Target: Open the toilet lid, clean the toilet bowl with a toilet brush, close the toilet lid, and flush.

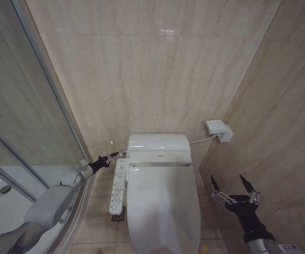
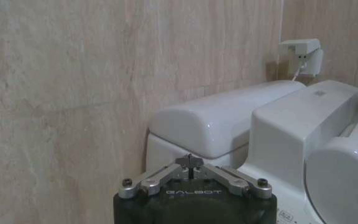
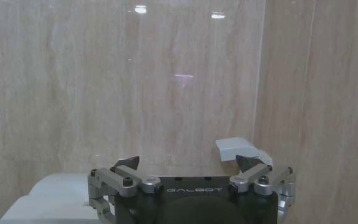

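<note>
Right fingers: I see my right gripper [image 1: 233,186] with its two dark fingertips [image 1: 214,183] spread wide and gripping nothing; it hangs in the air to the right of the toilet, near the side wall.
Left fingers: my left gripper [image 1: 112,155] has its tips pinched together to a point, with nothing between them; the left wrist view shows the same meeting at the tip [image 2: 189,161].
Left gripper place: it reaches in at the toilet's left rear corner, just beside the tank [image 1: 158,142] and above the top end of the button panel [image 1: 118,186].
Toilet lid: the toilet lid [image 1: 163,203] lies down flat over the seat, glossy white, between my two arms.
Toilet bowl: the toilet bowl sits under that lid, so I cannot see its inside.
Shower glass: the shower enclosure [image 1: 20,121] runs along my left arm's side.
Wall box: a small white box [image 1: 219,129] is fixed on the tiled wall [image 1: 152,69], right of the tank, with a cable to the toilet.
</note>
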Available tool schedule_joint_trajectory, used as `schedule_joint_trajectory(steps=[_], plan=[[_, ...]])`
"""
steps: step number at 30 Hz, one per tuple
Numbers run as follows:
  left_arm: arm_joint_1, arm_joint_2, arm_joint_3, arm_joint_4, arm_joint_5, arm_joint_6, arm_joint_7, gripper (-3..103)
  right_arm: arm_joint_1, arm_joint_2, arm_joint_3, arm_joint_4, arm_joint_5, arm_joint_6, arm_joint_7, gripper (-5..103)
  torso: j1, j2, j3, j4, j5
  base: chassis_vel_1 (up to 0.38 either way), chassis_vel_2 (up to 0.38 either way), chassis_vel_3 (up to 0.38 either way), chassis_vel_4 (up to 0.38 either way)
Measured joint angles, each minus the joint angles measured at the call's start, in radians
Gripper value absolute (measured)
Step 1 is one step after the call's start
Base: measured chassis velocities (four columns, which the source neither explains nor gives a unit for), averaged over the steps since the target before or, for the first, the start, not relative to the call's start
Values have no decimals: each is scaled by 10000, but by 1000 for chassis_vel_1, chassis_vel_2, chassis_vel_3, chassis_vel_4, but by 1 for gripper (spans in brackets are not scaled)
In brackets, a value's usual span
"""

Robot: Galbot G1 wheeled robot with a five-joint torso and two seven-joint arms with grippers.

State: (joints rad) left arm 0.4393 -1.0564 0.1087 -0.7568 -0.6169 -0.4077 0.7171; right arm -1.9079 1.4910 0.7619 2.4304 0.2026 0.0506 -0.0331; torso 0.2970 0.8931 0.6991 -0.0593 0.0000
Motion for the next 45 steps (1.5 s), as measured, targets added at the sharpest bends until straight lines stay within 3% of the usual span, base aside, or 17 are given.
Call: schedule_joint_trajectory(steps=[14,45], plan=[[-369,-433,167,1082,321,-512,397,0,0,0,0,0,0,0,0,100,2,0,1,-2,0,0,0,0,0],[-558,-712,119,1895,504,-581,490,0,0,0,0,0,0,0,0,100,2,1,2,-2,-2,0,0,0,0]])
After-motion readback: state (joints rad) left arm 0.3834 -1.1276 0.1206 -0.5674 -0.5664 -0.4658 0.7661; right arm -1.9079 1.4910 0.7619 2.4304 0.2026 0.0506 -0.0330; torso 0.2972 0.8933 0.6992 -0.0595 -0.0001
